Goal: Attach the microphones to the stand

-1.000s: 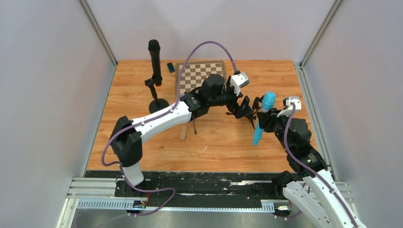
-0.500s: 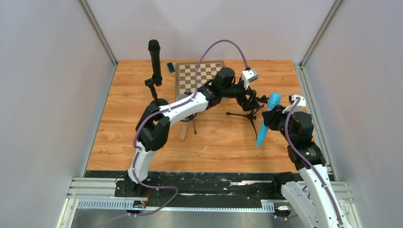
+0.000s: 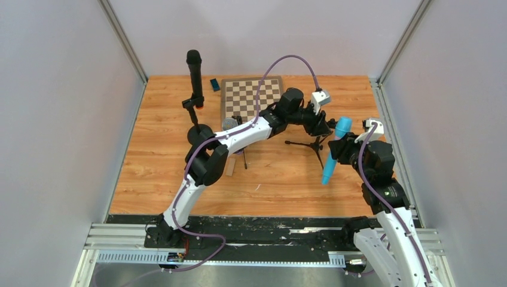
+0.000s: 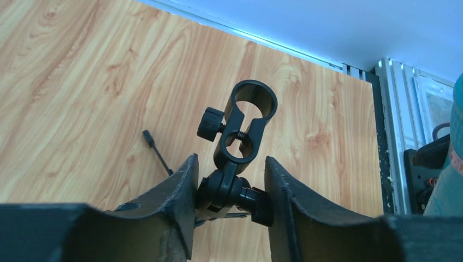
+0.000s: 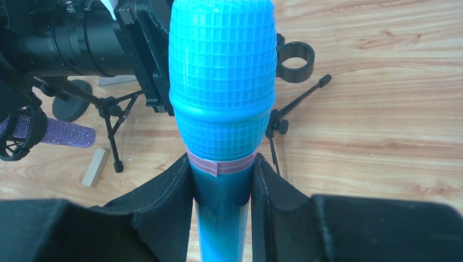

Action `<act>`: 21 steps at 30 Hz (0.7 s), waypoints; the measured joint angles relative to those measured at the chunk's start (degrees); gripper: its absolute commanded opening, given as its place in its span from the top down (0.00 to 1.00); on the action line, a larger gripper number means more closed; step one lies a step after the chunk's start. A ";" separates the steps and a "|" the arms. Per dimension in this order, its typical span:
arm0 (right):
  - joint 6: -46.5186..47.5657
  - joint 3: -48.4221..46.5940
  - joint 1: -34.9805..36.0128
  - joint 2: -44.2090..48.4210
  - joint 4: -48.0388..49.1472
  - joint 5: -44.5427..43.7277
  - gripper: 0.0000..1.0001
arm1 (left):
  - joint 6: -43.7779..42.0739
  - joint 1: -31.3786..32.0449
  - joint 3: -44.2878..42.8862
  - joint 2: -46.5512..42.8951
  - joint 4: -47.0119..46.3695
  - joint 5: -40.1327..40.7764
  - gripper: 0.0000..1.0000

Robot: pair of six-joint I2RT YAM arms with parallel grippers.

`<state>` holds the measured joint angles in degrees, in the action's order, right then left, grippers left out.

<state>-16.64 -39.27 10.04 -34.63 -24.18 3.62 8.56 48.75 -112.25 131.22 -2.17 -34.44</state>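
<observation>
Our left gripper [image 4: 230, 166] has swung across and closed from wide open. It now pinches the tripod stand [image 3: 311, 143] at the swivel joint [image 4: 223, 191] under its empty clip [image 4: 240, 136]. Our right gripper [image 5: 222, 164] clamps the light blue microphone [image 5: 221, 82] upright just beside it, ready to insert.

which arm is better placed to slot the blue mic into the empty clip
Right. The right gripper holds the blue microphone, close beside the clip. The left gripper grips the stand just under that clip, probably steadying it.
</observation>
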 measured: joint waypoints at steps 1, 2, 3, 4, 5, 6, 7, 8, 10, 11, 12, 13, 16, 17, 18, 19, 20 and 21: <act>0.00 0.00 0.00 0.00 0.00 0.04 1.00 | -0.44 0.04 0.00 0.00 -0.31 -0.07 0.66; 0.00 0.00 0.00 0.00 0.00 0.09 1.00 | -0.70 0.13 0.00 0.00 -0.68 -0.04 0.69; 0.00 -0.02 0.00 0.02 0.00 0.20 1.00 | -1.18 0.26 0.13 -0.02 -1.11 -0.15 0.74; 0.00 -0.04 0.00 0.02 -0.02 0.37 1.00 | -1.40 0.24 0.33 -0.09 -1.55 -0.07 0.77; 0.00 -0.15 0.00 0.00 -0.04 0.55 1.00 | -1.42 0.24 0.94 -0.31 -1.99 -0.24 0.82; 0.00 -0.26 0.00 0.00 -0.04 0.68 1.00 | -1.53 0.31 1.64 -0.63 -2.40 -0.22 0.87; 0.00 -0.46 0.00 0.00 -0.15 0.90 1.00 | -1.90 0.48 2.75 -1.27 -2.80 -0.07 0.89; 0.00 -0.70 0.00 0.00 -0.28 1.03 1.00 | -2.16 0.61 3.58 -1.79 -2.86 0.00 0.91; 0.00 -1.57 0.00 0.00 -0.63 1.29 1.00 | -2.82 0.98 5.62 -3.23 -2.95 0.46 0.96; 0.02 -2.19 0.00 0.00 -0.76 1.40 1.00 | -2.95 1.14 6.58 -4.00 -2.80 0.74 0.97; 0.02 -2.86 0.00 -0.02 -0.87 1.46 1.00 | -2.95 1.38 7.96 -5.07 -2.73 1.22 0.98; 0.04 -3.82 0.00 -0.04 -0.94 1.55 1.00 | -2.93 1.51 8.98 -5.90 -2.56 1.62 0.99; 0.28 -7.15 0.00 -0.13 -0.92 1.90 1.00 | -2.75 2.16 12.17 -8.44 -2.29 3.65 1.00; 0.35 -8.26 0.00 -0.13 -0.90 1.99 1.00 | -2.69 2.40 13.14 -9.20 -2.23 4.52 1.00; 0.50 -9.75 0.00 -0.13 -0.87 2.08 1.00 | -2.64 2.71 14.03 -9.99 -2.03 5.42 1.00; 0.59 -10.82 0.00 -0.15 -0.76 2.08 1.00 | -2.54 3.06 14.84 -10.78 -1.68 6.47 1.00; 0.70 -11.93 0.00 -0.15 -0.57 2.10 1.00 | -2.45 3.39 15.30 -11.30 -1.40 7.13 1.00; 0.76 -12.76 0.00 -0.04 -0.37 2.12 1.00 | -2.27 3.76 15.93 -11.89 -1.11 8.09 1.00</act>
<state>-15.88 -52.03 10.04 -34.68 -24.56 5.74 6.28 52.51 -96.31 119.33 -3.29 -26.35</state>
